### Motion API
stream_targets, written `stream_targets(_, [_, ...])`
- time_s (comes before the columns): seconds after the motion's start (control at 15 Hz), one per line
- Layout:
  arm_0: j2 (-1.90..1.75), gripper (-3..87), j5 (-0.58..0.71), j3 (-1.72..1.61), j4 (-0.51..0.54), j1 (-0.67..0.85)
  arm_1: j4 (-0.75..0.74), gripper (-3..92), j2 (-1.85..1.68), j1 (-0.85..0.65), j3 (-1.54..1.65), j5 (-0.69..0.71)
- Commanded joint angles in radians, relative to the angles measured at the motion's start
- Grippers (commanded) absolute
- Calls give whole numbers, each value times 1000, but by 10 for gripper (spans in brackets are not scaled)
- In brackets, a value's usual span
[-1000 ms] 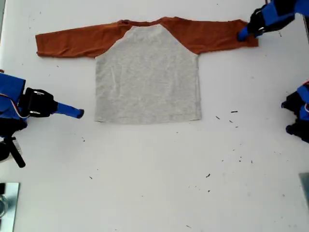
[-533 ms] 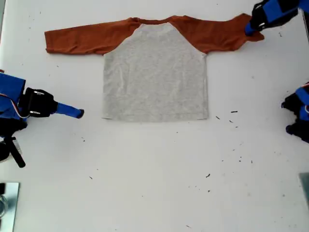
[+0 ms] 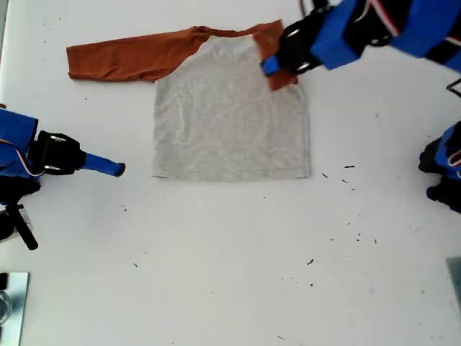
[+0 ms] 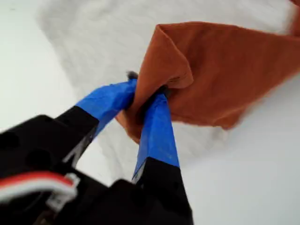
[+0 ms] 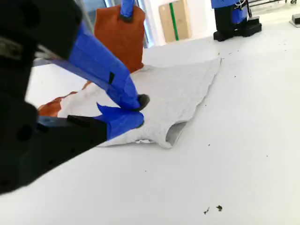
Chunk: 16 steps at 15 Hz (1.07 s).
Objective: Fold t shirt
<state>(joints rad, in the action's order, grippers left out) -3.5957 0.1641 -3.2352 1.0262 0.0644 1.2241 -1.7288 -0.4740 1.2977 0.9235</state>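
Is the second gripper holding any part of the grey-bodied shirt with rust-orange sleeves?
No: my second gripper sits on the white table off the grey-and-orange shirt, its blue tips gripping nothing.

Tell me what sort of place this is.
Probably a robotics lab or workshop bench: a plain white table holding just the t shirt, blue arms around it, my first gripper clamping a sleeve, and a cardboard box behind.

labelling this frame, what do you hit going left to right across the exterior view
my second tool at the exterior view's left edge → the flat rust-orange sleeve → the grey body of the t shirt → my first tool, shut on the other sleeve and holding it over the body → a dark arm base at the right edge
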Motion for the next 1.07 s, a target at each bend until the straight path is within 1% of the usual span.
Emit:
stream_targets(0.0, [-9,-3,2,-9,2,-2,-14,262,192,178,-417,-37])
stream_targets(0.07, [-9,-3,2,-9,2,-2,29,238,172,190,-456,-40])
stream_targets(0.13, [-9,-3,2,-9,2,-2,77,235,92,166,-403,-60])
stream_targets(0.27, [-9,-3,3,-9,2,6,129,235,-100,106,-201,-46])
stream_targets(0.33, [-9,5,2,-9,2,8,129,234,-229,60,-9,-60])
stream_targets(0.4, [-9,37,-5,-9,2,8,100,191,-377,14,244,-75])
stream_targets(0.47, [-9,34,-14,-9,2,5,44,150,-554,-31,538,-115])
stream_targets(0.53, [-9,-2,-17,-9,2,9,-20,96,-744,-55,833,-178])
stream_targets(0.6, [-9,-3,-17,-9,2,26,-71,52,-925,-57,1088,-225])
stream_targets(0.73, [-11,-3,-55,-9,-5,38,-104,37,-1197,-17,1459,-362])
stream_targets(0.8, [-11,-3,-84,-9,-17,46,-103,36,-1301,12,1585,-408])
stream_targets(0.87, [-9,-3,-146,-6,-29,52,-84,36,-1408,35,1675,-437])
stream_targets(0.93, [-2,-4,-233,20,-38,49,-46,36,-1519,55,1740,-454])
stream_targets(1.0, [112,-4,-359,110,-6,52,28,35,-1655,64,1786,-463])
